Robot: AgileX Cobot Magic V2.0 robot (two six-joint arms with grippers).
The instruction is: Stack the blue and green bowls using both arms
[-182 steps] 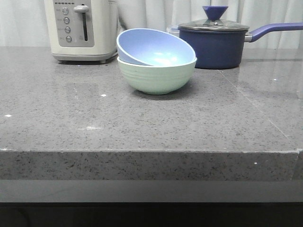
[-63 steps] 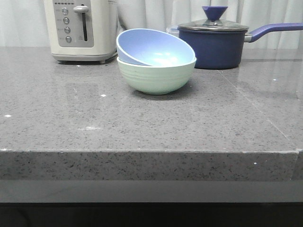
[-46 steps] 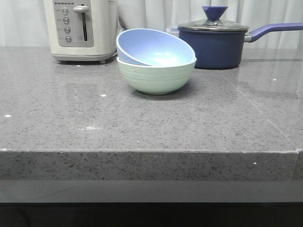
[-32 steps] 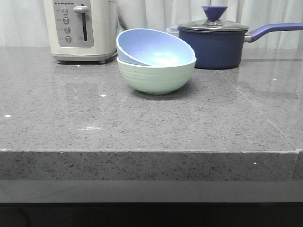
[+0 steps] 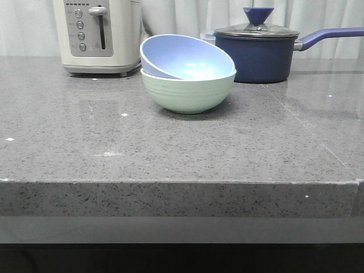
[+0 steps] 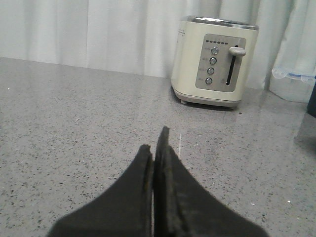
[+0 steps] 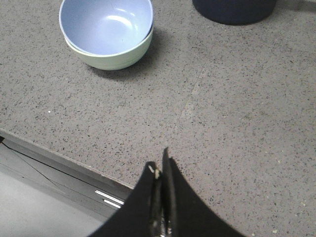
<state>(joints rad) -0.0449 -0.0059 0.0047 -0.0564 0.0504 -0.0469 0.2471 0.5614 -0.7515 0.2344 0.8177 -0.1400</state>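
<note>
blue bowl (image 5: 185, 57) nested inside the green bowl (image 5: 187, 91), tilted rather than level: raised on the toaster side, dipped on the saucepan side, mouth turned toward the counter's front edge. probably tilted because the two are near the same size, so the blue one catches on the rim instead of dropping flat. stacked all the same, so the task looks done or very nearly done.

green bowl upright on the grey speckled countertop (image 5: 170, 148), just in front of the gap between the cream toaster (image 5: 98, 35) and the dark navy lidded saucepan (image 5: 257, 50), touching neither. seen from above in the right wrist view: blue bowl (image 7: 105, 24) filling the green bowl (image 7: 116, 57), only a crescent of green rim showing.

left gripper (image 6: 154, 158) with fingers pressed together, nothing between them, low over bare counter well in front of the toaster (image 6: 215, 61), no bowl in its view. right gripper (image 7: 160, 177) likewise closed and empty, high over the counter near its front edge, well apart from the stack.

neither arm visible from the front, both clear of the bowls; likely parked away so as not to disturb the stack. a nudge to level the blue bowl perhaps worthwhile, though risky.
</note>
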